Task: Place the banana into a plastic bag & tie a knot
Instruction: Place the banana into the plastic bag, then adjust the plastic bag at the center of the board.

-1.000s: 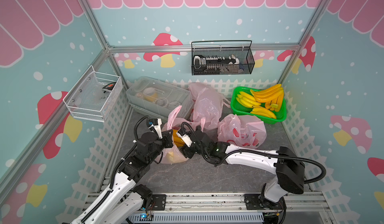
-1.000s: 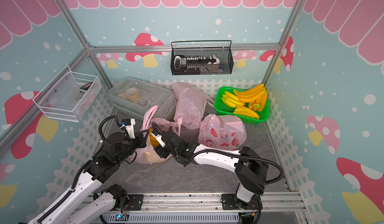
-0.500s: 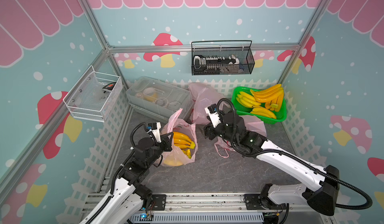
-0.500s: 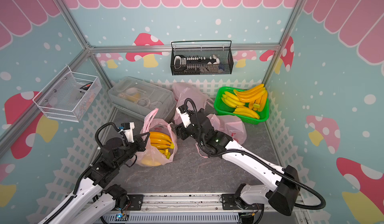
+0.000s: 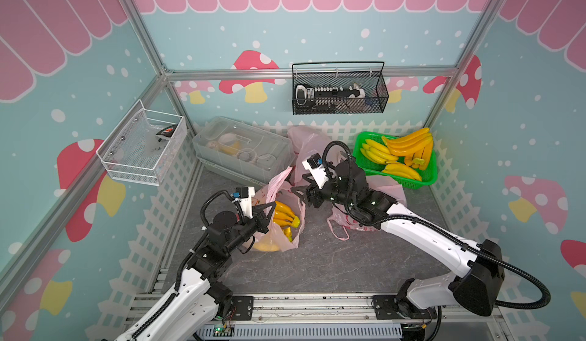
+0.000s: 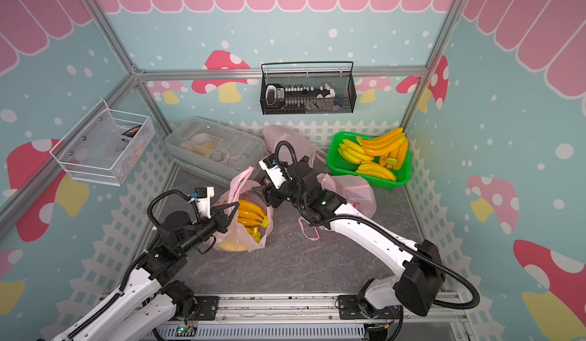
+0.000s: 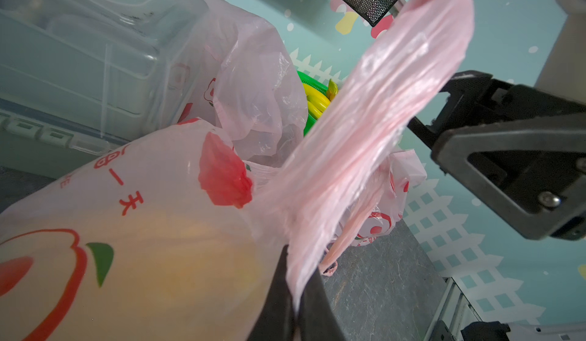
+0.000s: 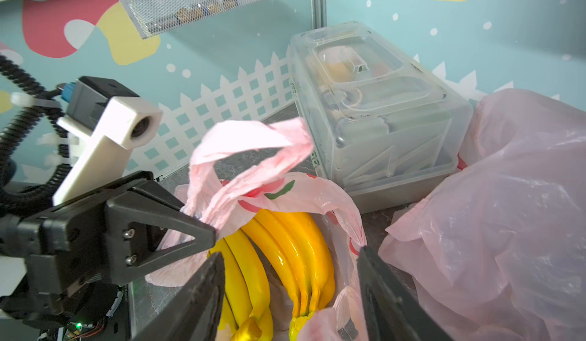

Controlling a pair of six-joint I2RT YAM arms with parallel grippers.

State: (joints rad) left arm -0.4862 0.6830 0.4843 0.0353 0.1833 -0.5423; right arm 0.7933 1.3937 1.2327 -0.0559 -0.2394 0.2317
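Note:
A bunch of yellow bananas (image 5: 283,215) (image 6: 250,212) (image 8: 285,244) lies inside an open pink plastic bag (image 5: 282,241) (image 6: 247,244) on the grey floor. My left gripper (image 5: 269,206) (image 6: 234,206) (image 7: 296,269) is shut on the bag's near handle (image 7: 380,101) (image 8: 253,143), which stands up as a loop. My right gripper (image 5: 298,193) (image 6: 266,193) (image 8: 290,254) hangs open over the bag's mouth. Its jaws are well above the bananas, near the bag's right rim. It holds nothing.
A green basket (image 5: 425,181) of more bananas stands at the back right. A clear lidded box (image 5: 241,149) sits at the back left. Two other pink bags (image 5: 307,143) (image 5: 390,193) lie behind and under my right arm. Wire baskets hang on the walls.
My right gripper pulled out of the bag and away to the right, then came back left over the bag's mouth. My left gripper kept its hold on the handle and moved a little to the right.

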